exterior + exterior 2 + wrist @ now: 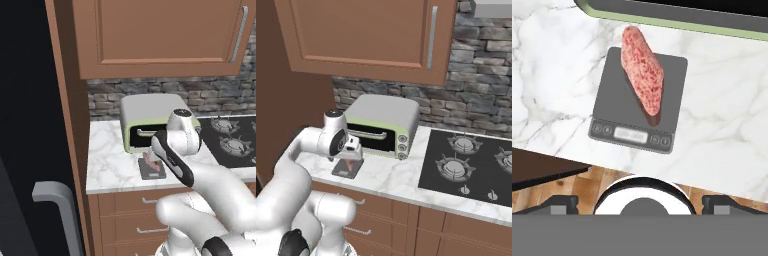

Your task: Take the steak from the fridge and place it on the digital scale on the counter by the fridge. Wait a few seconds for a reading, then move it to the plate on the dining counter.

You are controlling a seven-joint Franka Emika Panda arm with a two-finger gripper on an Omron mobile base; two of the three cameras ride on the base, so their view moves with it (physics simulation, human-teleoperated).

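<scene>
A: Start at the left. What stands there?

B: The fridge (30, 125), tall and black, with its grey bar handle low in the left base view. Just beside it runs the marble counter (107, 160) over brown drawers.

A: And on the counter?

B: Near the front edge sits the scale (637, 102), a flat dark grey square with a small display strip along one side. The steak (643, 75) is on it, reddish-pink and tilted, one narrow end down on the pad and the other reaching toward the toaster oven.

A: Is anything holding the steak?

B: No. The fingers (640, 202) are spread wide, their two dark tips far apart at the bottom of the hand view, and nothing is between them. They hang above the scale, clear of the meat.

A: What is behind the scale?

B: The toaster oven (381, 125), grey on top with pale green trim. Its inside looks dark, and I cannot tell what, if anything, is in it.

A: Further right?

B: A black stovetop (471, 165) set into the counter, burners bare.
</scene>
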